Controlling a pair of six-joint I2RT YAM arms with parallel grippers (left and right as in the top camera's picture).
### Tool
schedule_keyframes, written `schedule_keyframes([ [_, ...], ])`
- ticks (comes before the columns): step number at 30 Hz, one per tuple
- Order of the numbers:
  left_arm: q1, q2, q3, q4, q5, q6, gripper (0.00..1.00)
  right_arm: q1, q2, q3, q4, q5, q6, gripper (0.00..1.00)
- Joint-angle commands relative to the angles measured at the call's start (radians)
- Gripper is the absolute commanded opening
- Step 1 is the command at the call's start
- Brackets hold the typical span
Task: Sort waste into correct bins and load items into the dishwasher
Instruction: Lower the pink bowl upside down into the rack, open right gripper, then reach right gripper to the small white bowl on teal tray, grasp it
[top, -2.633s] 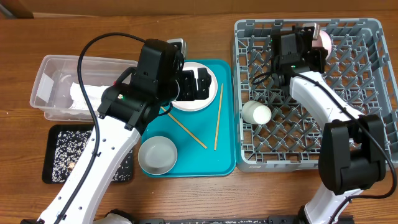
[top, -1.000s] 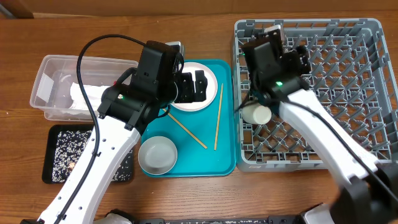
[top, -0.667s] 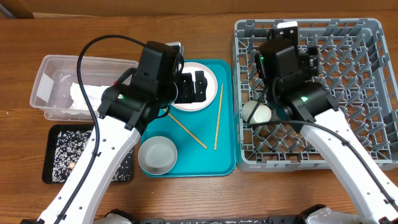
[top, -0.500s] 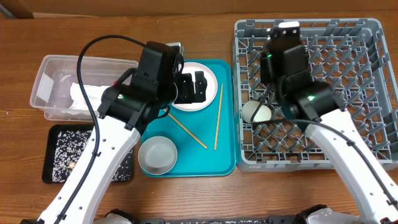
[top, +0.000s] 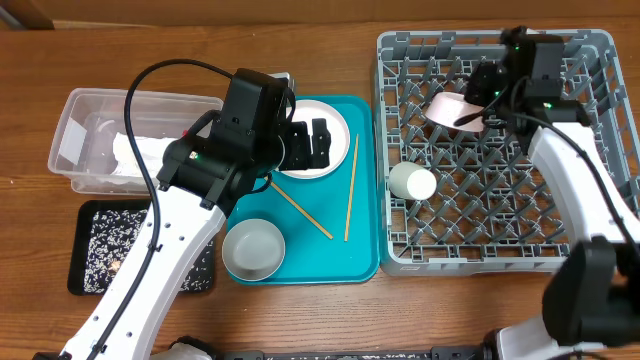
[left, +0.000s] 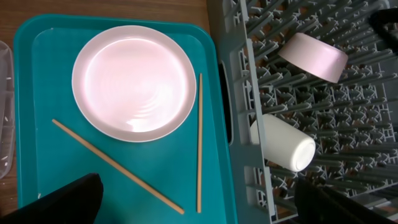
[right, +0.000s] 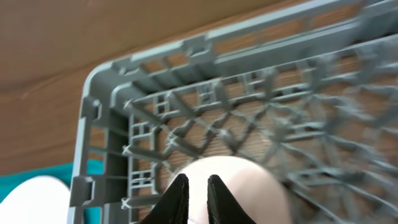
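My left gripper (top: 311, 138) is open and empty, hovering over the round white plate (top: 340, 133) on the teal tray; in the left wrist view its fingers (left: 199, 208) straddle the plate (left: 134, 83). My right gripper (top: 472, 102) is nearly shut and empty, near the pinkish-white bowl (top: 448, 108), tilted among the pegs at the back of the grey dish rack (top: 500, 262). The right wrist view shows the fingers (right: 198, 190) above the bowl (right: 249, 186). The white cup (top: 412, 182) lies on its side in the rack. The grey bowl (top: 253, 249) sits on the teal tray.
The clear tub (top: 75, 120) holds the white napkin (top: 135, 155). The black tray (top: 95, 245) holds scattered rice. Two chopsticks (top: 300, 210) lie on the teal serving tray (top: 360, 262). The rack's wall (left: 236, 93) borders that tray.
My right arm has swung to the rack's back right, and the pinkish-white bowl now shows at the rack's back middle. The left arm has not moved.
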Motion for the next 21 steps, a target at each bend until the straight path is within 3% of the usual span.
schedule_keyframes([
  [1, 0.003, 0.005, 0.011, 0.0, -0.016, 0.005, 1.0, 0.003, 0.07, 0.002, 0.026, -0.164, -0.034, 0.14],
  [9, 0.003, 0.005, 0.011, -0.001, -0.037, 0.005, 1.0, 0.003, 0.02, 0.017, -0.183, -0.114, -0.029, 0.11],
  [16, 0.01, 0.001, 0.014, 0.011, -0.098, 0.005, 1.0, 0.041, -0.161, 0.032, -0.293, -0.174, -0.029, 0.18],
  [21, 0.079, -0.006, 0.051, -0.019, -0.074, -0.014, 1.0, 0.175, -0.231, 0.032, -0.312, -0.23, -0.029, 0.27],
])
